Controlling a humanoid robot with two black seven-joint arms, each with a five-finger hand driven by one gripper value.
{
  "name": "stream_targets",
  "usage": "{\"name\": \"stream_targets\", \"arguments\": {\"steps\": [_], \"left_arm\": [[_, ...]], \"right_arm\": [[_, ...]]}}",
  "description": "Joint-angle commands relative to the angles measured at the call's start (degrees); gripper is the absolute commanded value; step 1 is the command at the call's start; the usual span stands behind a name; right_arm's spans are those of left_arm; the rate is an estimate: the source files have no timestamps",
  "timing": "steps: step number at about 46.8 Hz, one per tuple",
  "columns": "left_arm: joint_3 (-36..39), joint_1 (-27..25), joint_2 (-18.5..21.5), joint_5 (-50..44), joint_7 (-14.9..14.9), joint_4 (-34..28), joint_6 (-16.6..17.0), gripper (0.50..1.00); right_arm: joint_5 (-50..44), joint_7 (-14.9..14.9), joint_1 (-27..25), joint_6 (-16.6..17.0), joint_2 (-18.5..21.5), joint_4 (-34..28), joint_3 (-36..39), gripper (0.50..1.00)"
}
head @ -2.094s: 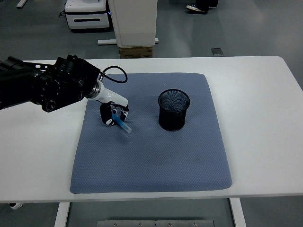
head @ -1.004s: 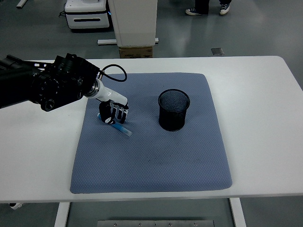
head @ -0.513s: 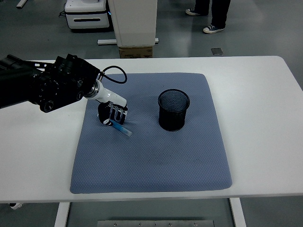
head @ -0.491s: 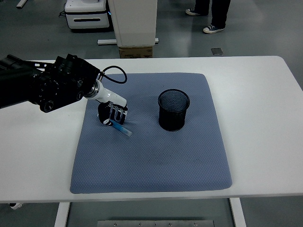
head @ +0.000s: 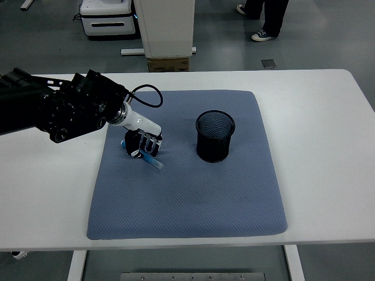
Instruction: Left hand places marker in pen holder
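A humanoid robot's left arm (head: 58, 108) reaches in from the left edge of a white desk (head: 328, 146), its left hand (head: 140, 142) lowered onto a blue-grey mat (head: 187, 193) that covers the middle of the desk. The fingers (head: 153, 142) are curled down over the middle of a light-blue marker (head: 152, 158), which lies at a slant with its lower end touching the mat and pointing toward the desk's near edge. Hand and marker sit in the mat's far-left quarter. A black mesh pen holder (head: 215, 136) stands upright on the same mat, toward its far-right part and well apart from the hand, its open mouth facing up and nothing visible inside it. A black cable (head: 146, 93) loops from the wrist over the mat's far edge. The right arm does not appear in the frame. Beyond the desk's far edge, on a grey floor, stand a white column (head: 167, 26) with a cardboard box (head: 169, 64) at its base and a white machine (head: 108, 17) to its left; a person's legs and sneakers (head: 266, 17) show at the top right of the view
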Motion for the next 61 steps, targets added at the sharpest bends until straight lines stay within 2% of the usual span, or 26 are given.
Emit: {"name": "stream_targets", "arguments": {"steps": [1, 12, 19, 27, 38, 52, 61], "left_arm": [[0.0, -0.3, -0.1, 0.1, 0.0, -0.6, 0.2, 0.59], [0.1, -0.2, 0.0, 1.5, 0.1, -0.9, 1.8, 0.59], [0.1, -0.1, 0.0, 1.9, 0.1, -1.2, 1.8, 0.593], [0.1, -0.3, 0.1, 2.0, 0.1, -2.1, 1.8, 0.619], [0.1, -0.2, 0.1, 2.1, 0.1, -2.1, 1.9, 0.616], [0.2, 0.2, 0.1, 4.0, 0.1, -2.1, 3.1, 0.599], [0.2, 0.2, 0.1, 4.0, 0.0, -2.1, 3.1, 0.552]], "right_arm": [[0.0, 0.0, 0.0, 0.0, 0.0, 0.0, 0.0, 1.0], [0.0, 0.0, 0.0, 0.0, 0.0, 0.0, 0.0, 1.0], [0.0, 0.0, 0.0, 0.0, 0.0, 0.1, 0.0, 1.0], [0.0, 0.0, 0.0, 0.0, 0.0, 0.0, 0.0, 1.0], [0.0, 0.0, 0.0, 0.0, 0.0, 0.0, 0.0, 1.0], [0.0, 0.0, 0.0, 0.0, 0.0, 0.0, 0.0, 1.0], [0.0, 0.0, 0.0, 0.0, 0.0, 0.1, 0.0, 1.0]]}}
